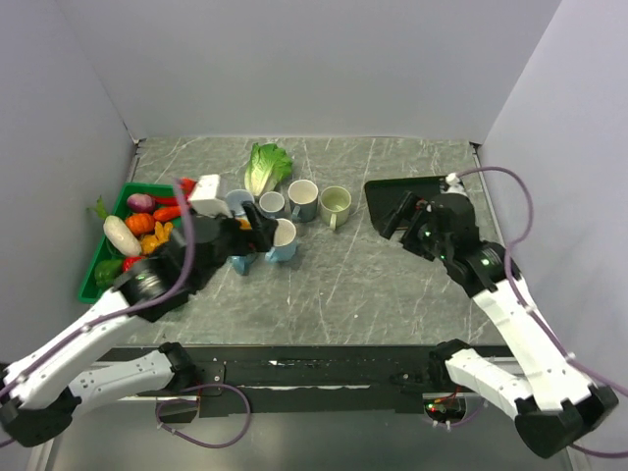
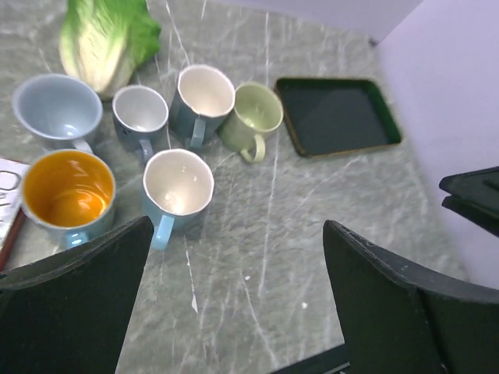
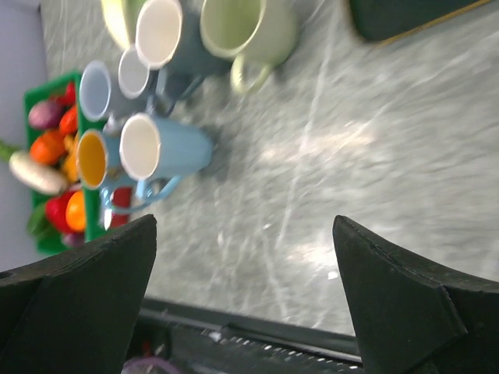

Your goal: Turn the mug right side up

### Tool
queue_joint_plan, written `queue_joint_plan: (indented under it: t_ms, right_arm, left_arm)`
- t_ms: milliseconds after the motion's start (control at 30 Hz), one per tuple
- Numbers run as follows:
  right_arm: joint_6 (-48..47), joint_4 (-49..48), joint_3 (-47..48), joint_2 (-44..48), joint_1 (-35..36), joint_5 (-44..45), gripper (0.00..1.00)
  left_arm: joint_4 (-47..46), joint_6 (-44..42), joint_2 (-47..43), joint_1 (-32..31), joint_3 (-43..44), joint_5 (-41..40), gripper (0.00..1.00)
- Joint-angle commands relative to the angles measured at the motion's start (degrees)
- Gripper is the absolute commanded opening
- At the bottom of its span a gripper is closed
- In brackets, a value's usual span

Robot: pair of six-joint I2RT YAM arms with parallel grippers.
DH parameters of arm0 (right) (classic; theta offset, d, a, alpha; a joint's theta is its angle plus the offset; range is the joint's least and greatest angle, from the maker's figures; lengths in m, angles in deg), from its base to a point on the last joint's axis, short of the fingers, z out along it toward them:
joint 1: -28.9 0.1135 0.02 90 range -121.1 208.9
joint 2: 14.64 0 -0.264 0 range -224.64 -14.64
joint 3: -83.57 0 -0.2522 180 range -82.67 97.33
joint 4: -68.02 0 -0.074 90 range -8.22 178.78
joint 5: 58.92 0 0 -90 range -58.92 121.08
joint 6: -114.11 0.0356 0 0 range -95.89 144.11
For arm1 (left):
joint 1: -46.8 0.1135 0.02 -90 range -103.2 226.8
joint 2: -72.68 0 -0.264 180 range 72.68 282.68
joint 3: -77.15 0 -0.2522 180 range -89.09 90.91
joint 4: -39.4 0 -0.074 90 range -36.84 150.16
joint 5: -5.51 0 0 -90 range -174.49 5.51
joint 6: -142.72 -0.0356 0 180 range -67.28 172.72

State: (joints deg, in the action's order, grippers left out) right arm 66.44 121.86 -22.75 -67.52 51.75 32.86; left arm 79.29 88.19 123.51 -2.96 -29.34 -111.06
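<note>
Several mugs stand in a cluster, all with their openings up in the left wrist view. A light blue mug (image 2: pixel 178 187) with a white inside is nearest my left gripper (image 2: pixel 238 230); it also shows in the top view (image 1: pixel 284 239). Beside it are an orange-lined mug (image 2: pixel 69 192), a pale blue mug (image 2: pixel 56 109), a small grey mug (image 2: pixel 140 114), a dark grey mug (image 2: pixel 204 97) and a green mug (image 2: pixel 253 117). My left gripper (image 1: pixel 258 223) is open and empty, just left of the light blue mug. My right gripper (image 1: pixel 408 218) is open and empty near the black tray, its open jaws (image 3: pixel 243 226) above bare table.
A black tray (image 1: pixel 388 201) lies at the back right. A green crate (image 1: pixel 98 257) of toy vegetables stands at the left edge. A lettuce (image 1: pixel 265 167) lies behind the mugs. A white box (image 1: pixel 207 191) sits by the crate. Walls close in on three sides.
</note>
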Motion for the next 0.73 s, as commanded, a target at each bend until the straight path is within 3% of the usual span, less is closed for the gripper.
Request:
queue_joint_plan:
  t_ms: [0,300,700]
  right_arm:
    - [-4.88,5.62,5.11,5.5,-0.62,9.47,1.0]
    - [-4.71,9.93,8.2,11.83,-0.7,9.12,1.0]
    - [-4.27,6.68,8.1,13.51,-0.7,4.9,1.0]
  left_arm:
    - [10.77,1.54,-4.94,-0.25,8.01,-3.48,0.96]
    - [18.43,2.51,-12.15,-0.25,12.32,-6.57,0.96]
    - [22.39,4.97,-11.1,-0.25,15.49,-9.47,0.96]
